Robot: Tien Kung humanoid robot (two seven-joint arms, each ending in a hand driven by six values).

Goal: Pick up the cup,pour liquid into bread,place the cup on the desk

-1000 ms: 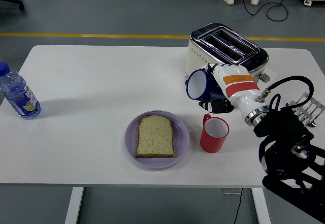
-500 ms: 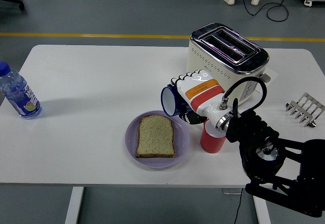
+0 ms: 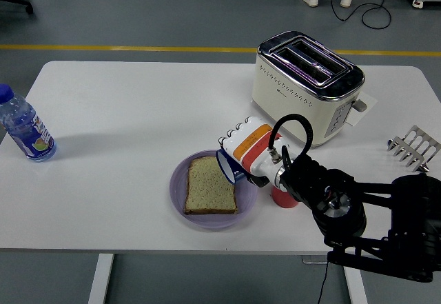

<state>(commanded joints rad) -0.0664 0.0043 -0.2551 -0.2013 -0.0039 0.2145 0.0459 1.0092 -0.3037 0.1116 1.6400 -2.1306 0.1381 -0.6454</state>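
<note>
At centre frame the right hand (image 3: pixel 242 145) grips the blue cup (image 3: pixel 228 164), tipped on its side with its mouth facing left over the right edge of the bread (image 3: pixel 211 185) on the purple plate (image 3: pixel 178 194). A red cup (image 3: pixel 282 196) stands mostly hidden behind the arm just right of the plate. The toaster (image 3: pixel 306 83) sits upper right, a rack (image 3: pixel 413 147) at the right edge and a bottle (image 3: pixel 24 125) far left on the table (image 3: pixel 124 111).

On the white worktop (image 3: pixel 138 111), the slice of bread (image 3: pixel 211 185) lies on the lilac round plate (image 3: pixel 180 195); the cream toaster (image 3: pixel 305 83) stands behind the plate to the right, the clear plastic water bottle (image 3: pixel 25 127) far left of it.
</note>
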